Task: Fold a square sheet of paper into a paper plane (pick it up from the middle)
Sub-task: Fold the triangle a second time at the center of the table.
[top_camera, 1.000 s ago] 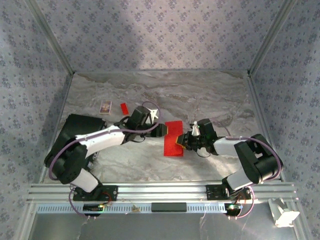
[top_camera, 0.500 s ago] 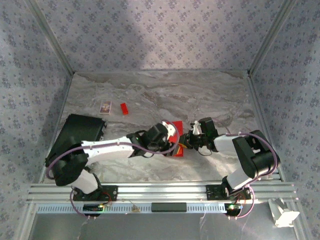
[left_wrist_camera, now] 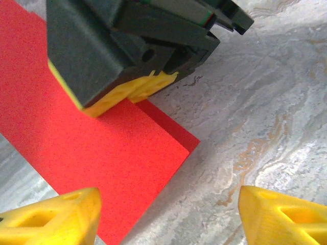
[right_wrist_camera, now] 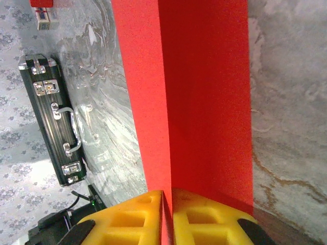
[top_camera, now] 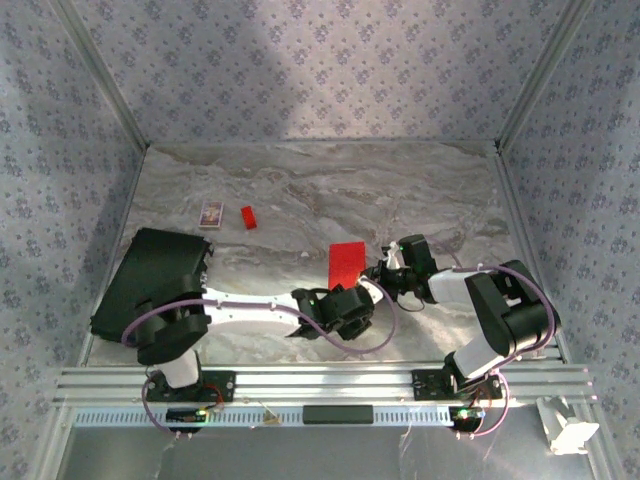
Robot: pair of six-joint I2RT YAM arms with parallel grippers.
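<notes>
The square sheet of paper (top_camera: 346, 262) is bright red and folded double into a long rectangle; no pointed paper plane shape is in view. My right gripper (top_camera: 381, 278) is shut on the sheet's right edge. In the right wrist view its yellow pads (right_wrist_camera: 148, 217) pinch the fold of the sheet (right_wrist_camera: 204, 102). My left gripper (top_camera: 360, 296) is just on the near side of the sheet, open and holding nothing. In the left wrist view its yellow fingertips (left_wrist_camera: 51, 217) stand wide apart, the sheet (left_wrist_camera: 92, 143) lies under the left one, and the right gripper (left_wrist_camera: 130, 97) clamps the long right edge.
A black case (top_camera: 150, 280) lies at the left, also seen in the right wrist view (right_wrist_camera: 51, 117). A small patterned card (top_camera: 210, 214) and a tiny red block (top_camera: 247, 217) sit at the back left. Patterned walls close in three sides of the marble table (top_camera: 420, 190).
My left arm has swung from the sheet's left side round to its near side, and its gripper has opened wider. The right gripper has kept its grip on the sheet.
</notes>
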